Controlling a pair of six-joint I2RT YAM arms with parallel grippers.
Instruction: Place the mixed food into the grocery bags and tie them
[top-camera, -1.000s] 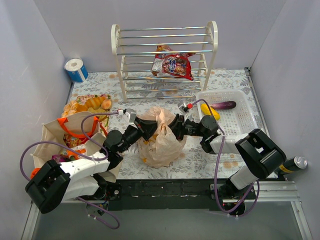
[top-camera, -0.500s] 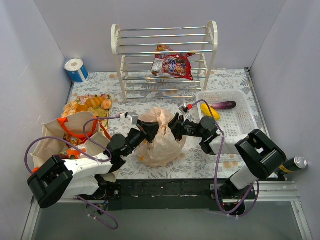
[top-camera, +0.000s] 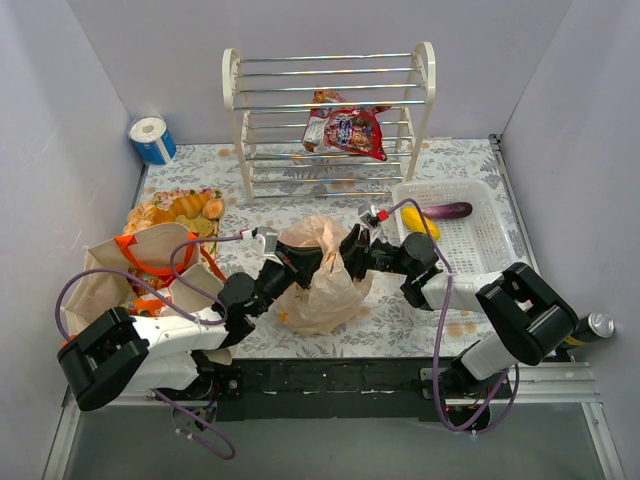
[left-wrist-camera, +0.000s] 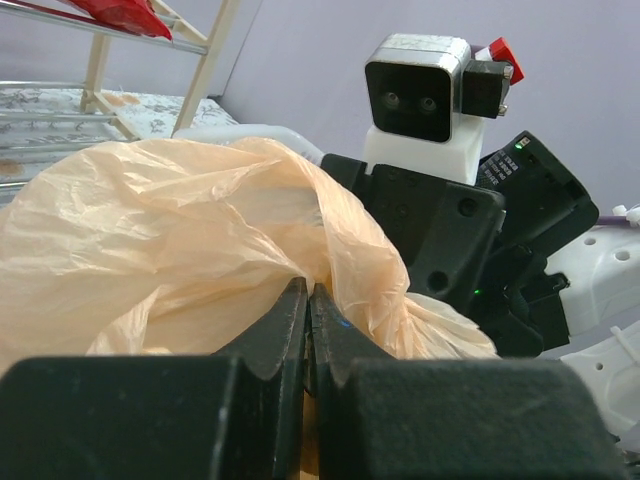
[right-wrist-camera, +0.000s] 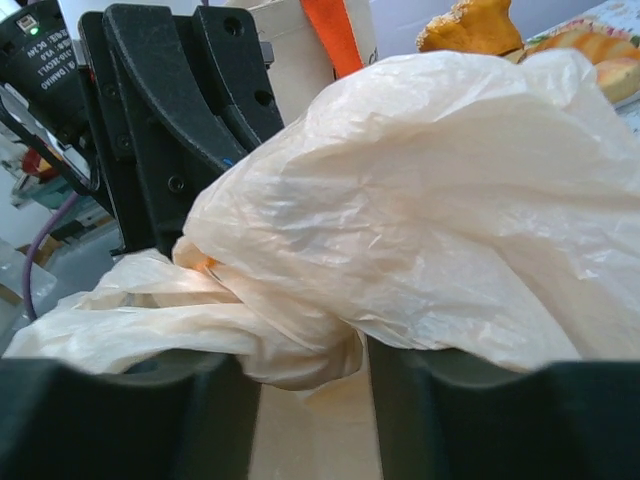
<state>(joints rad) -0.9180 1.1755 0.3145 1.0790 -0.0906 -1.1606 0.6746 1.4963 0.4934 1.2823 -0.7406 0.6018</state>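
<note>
L jaws shifted right, pinching bag (top-camera: 325, 292).

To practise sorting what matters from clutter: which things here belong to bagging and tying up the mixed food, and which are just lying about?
Job: plastic bag, held by left gripper and right gripper; canvas tote.
Lying about: red snack packet; yellow fruit; eggplant; white basket; rack; pastries; blue-and-white roll; can.
</note>
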